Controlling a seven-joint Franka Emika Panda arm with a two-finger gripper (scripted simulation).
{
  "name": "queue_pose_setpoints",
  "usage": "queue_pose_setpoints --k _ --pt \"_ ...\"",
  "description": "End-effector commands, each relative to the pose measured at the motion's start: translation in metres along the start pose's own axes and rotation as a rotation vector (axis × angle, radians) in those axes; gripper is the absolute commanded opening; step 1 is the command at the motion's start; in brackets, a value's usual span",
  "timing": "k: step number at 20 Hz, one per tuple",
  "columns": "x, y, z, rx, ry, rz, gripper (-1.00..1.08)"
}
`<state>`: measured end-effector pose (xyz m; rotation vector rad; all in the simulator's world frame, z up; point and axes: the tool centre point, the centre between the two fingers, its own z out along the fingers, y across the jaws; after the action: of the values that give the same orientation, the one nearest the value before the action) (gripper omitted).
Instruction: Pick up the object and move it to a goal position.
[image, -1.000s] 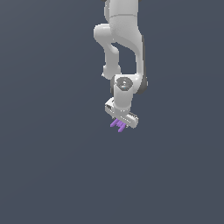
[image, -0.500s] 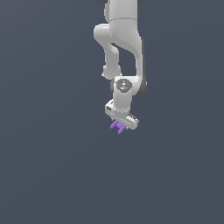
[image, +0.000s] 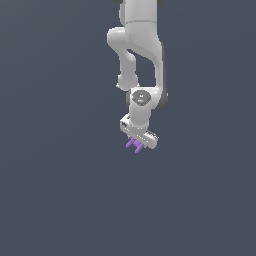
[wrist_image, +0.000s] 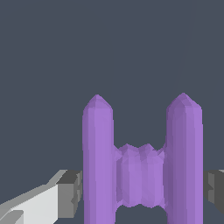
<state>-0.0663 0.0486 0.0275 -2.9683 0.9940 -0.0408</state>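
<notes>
The object (image: 135, 145) is a tiny bright purple piece of short bars, sticking out below the white gripper (image: 138, 141) near the middle of the exterior view. In the wrist view the object (wrist_image: 142, 166) fills the lower middle of the frame: two tall purple bars joined by a shorter ribbed middle part. It sits between the grey fingertips (wrist_image: 70, 192), which press on it from both sides. The gripper (wrist_image: 142, 194) is shut on the object. The white arm reaches down from the top of the exterior view.
A plain dark grey surface (image: 60, 190) fills the background in both views. No other objects show.
</notes>
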Motion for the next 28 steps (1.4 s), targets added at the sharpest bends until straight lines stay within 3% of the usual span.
queue_pose_setpoints --k 1,10,28 --pt "0.001 -0.001 0.000 0.000 0.000 -0.001 -1.00" --pt "0.023 -0.010 0.003 -0.004 -0.005 -0.002 -1.00" --pt "0.102 -0.046 0.012 -0.017 -0.019 -0.004 -1.00"
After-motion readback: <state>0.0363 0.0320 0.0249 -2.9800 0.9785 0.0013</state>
